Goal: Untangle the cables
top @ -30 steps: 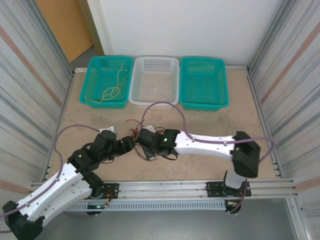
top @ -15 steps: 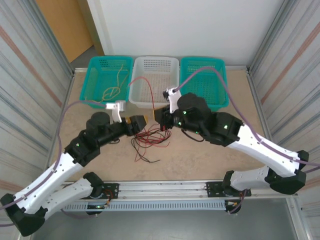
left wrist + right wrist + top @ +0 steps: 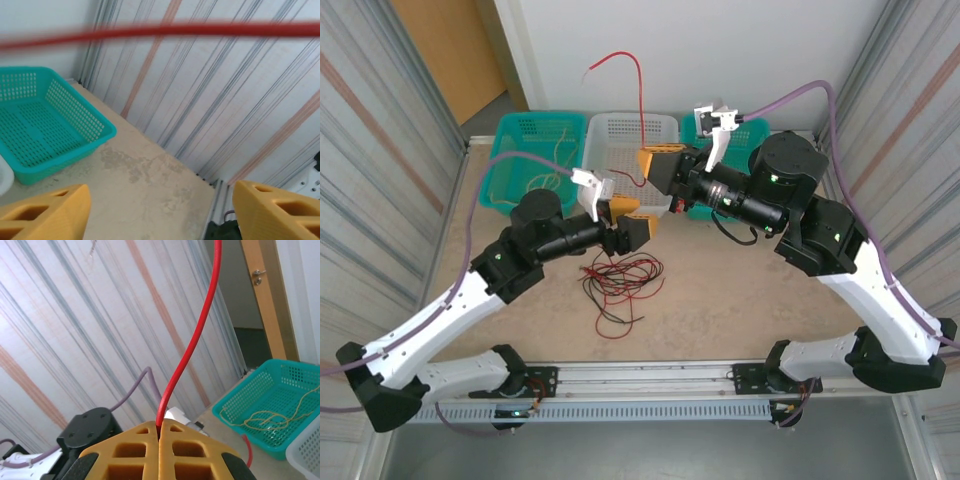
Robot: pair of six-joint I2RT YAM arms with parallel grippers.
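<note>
Three baskets stand in a row along the far edge of the table: left basket, middle basket, right basket. A coiled cable lies in the left basket. A cable heap lies on the table centre, nearer than the baskets. The left gripper hangs above the heap's far side. The right gripper sits behind it, before the middle basket, and the lifted cable rises from its fingers.
</note>
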